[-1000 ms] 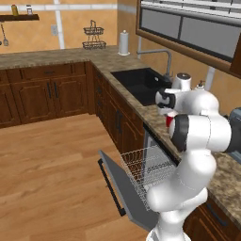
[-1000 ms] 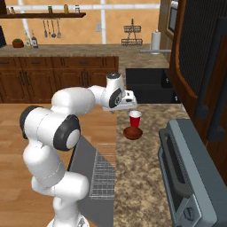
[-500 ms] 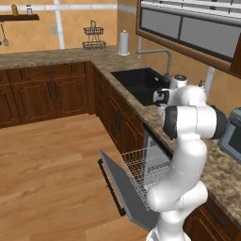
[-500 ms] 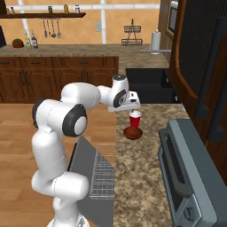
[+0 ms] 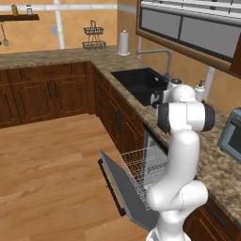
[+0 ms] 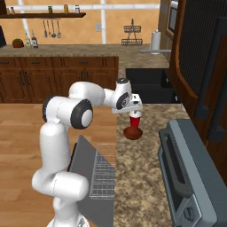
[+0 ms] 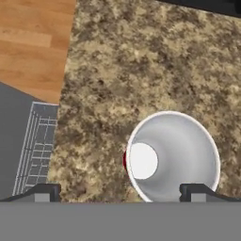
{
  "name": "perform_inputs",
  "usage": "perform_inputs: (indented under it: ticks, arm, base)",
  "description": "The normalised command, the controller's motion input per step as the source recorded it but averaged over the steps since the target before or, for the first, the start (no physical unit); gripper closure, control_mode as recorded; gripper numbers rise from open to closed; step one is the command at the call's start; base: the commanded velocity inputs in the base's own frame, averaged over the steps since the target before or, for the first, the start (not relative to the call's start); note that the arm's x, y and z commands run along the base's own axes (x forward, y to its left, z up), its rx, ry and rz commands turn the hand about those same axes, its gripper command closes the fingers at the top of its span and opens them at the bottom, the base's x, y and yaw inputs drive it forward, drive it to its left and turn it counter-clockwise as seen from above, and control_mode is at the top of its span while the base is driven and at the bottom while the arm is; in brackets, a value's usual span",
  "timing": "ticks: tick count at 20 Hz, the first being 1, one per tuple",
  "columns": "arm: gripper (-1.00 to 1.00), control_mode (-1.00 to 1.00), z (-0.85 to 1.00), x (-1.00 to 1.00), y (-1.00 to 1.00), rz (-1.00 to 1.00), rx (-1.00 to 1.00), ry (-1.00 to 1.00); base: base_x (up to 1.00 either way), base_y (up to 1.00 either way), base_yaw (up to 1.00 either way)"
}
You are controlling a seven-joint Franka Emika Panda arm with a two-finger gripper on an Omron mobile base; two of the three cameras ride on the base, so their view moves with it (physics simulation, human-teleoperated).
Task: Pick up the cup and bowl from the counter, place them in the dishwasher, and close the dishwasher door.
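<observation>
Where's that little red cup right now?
The cup stands upright on the counter beside the bowl, directly beneath the open fingers, between the sink and the toaster oven.

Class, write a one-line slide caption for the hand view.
Open jaws hang over the white-lined red plastic cup on the brown speckled granite counter.

The red cup (image 6: 135,119) stands upright beside the reddish-brown bowl (image 6: 132,132) on the granite counter (image 6: 142,168); dishwasher door (image 6: 82,159) open.
</observation>
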Motion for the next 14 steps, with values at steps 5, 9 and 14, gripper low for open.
perform_inputs:
  ticks: [5, 9, 14]
  arm:
    - [-1.00, -1.00, -0.27, 0.41, -0.16, 0.00, 0.00, 0.00]
    - [-1.00, -1.00, -0.35, 0.20, -0.01, 0.00, -0.01, 0.00]
    - [1.00, -1.00, -0.36, 0.00, 0.00, 0.00, -0.02, 0.01]
  base:
    - [0.00, 0.00, 0.00]
    - [0.00, 0.00, 0.00]
    - [0.00, 0.00, 0.00]
